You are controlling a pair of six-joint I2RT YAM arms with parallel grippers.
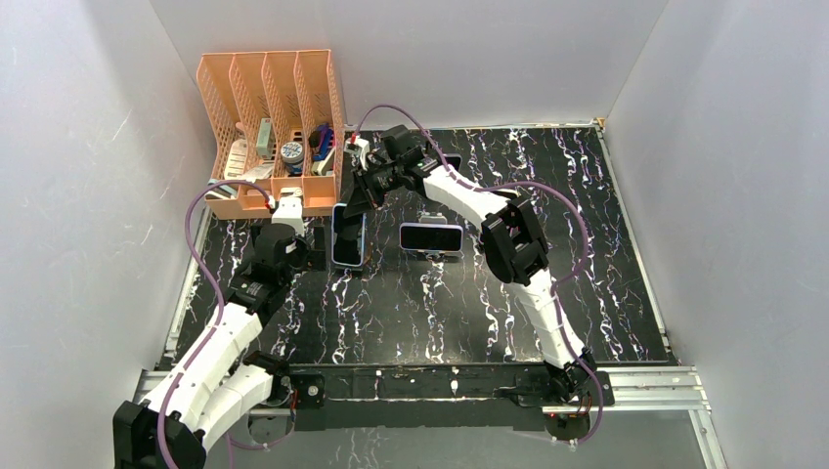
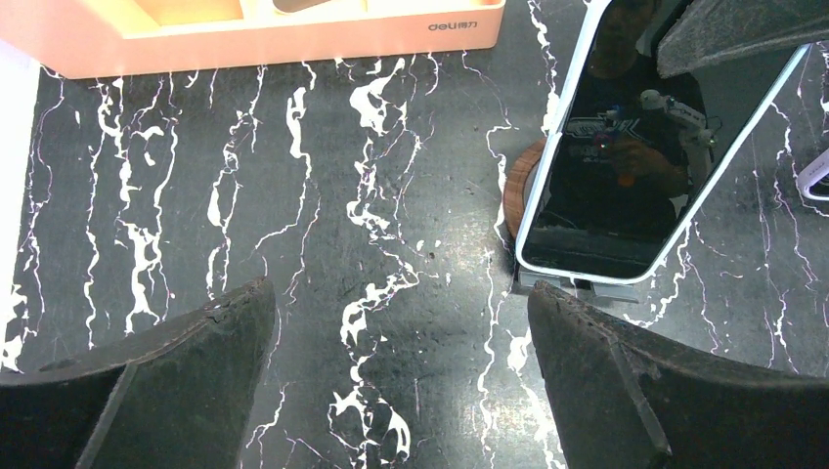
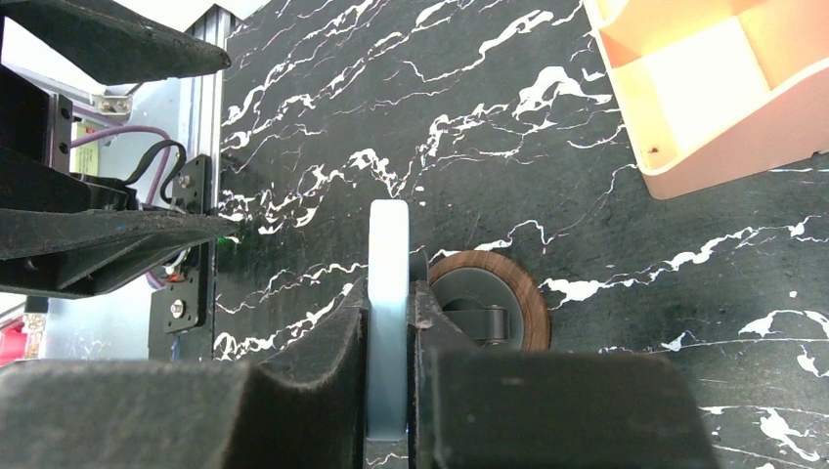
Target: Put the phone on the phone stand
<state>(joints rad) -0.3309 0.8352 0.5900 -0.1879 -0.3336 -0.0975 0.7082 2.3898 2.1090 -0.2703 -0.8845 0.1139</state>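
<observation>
A phone (image 1: 349, 236) with a black screen and light-blue frame stands tilted on the table's left-middle. In the left wrist view the phone (image 2: 626, 147) has its bottom edge at the grey lip (image 2: 577, 286) of a stand with a round wooden base (image 2: 513, 191). My right gripper (image 1: 355, 198) is shut on the phone's top edge. The right wrist view shows the phone (image 3: 388, 293) edge-on between the pads, with the stand base (image 3: 489, 305) just behind. My left gripper (image 2: 401, 303) is open and empty over bare table, left of the phone.
An orange desk organizer (image 1: 274, 127) with small items stands at the back left, close to the left gripper. A second phone (image 1: 430, 237) sits landscape on another stand to the right of the first. White walls enclose the table.
</observation>
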